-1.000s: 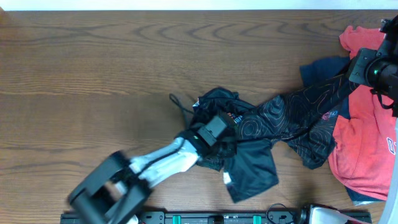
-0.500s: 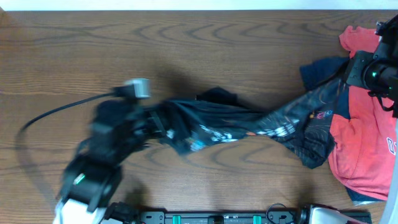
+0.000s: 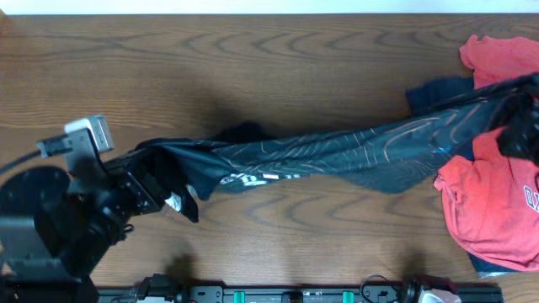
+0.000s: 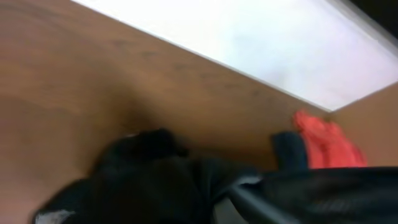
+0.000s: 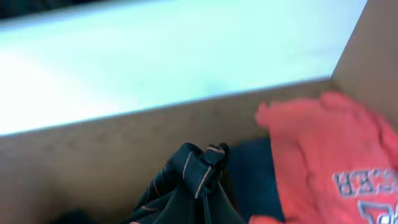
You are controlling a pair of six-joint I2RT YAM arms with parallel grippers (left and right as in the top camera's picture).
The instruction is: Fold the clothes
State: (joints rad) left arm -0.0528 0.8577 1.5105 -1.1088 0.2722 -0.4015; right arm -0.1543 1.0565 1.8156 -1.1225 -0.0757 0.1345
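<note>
The black jersey (image 3: 337,151) with fine contour lines is stretched in a long taut band across the table, raised between both grippers. My left gripper (image 3: 164,185) at the lower left is shut on its left end. My right gripper (image 3: 515,119) at the far right is blurred and shut on the other end. In the left wrist view the jersey (image 4: 161,186) fills the bottom and hides the fingers. In the right wrist view a bunched fold of the jersey (image 5: 200,177) with orange lines rises from the jaws at the bottom middle.
A coral-red T-shirt (image 3: 493,210) lies at the right edge, with a navy-blue garment (image 3: 434,93) under and beside it. Both also show in the right wrist view, the T-shirt (image 5: 323,149) and the navy garment (image 5: 255,177). Wooden table (image 3: 253,67) spreads to the back and left.
My left arm has swung far left, dragging the jersey's end with it. The crumpled jersey has been pulled out into a long band. My right gripper has shifted slightly and lifted its end.
</note>
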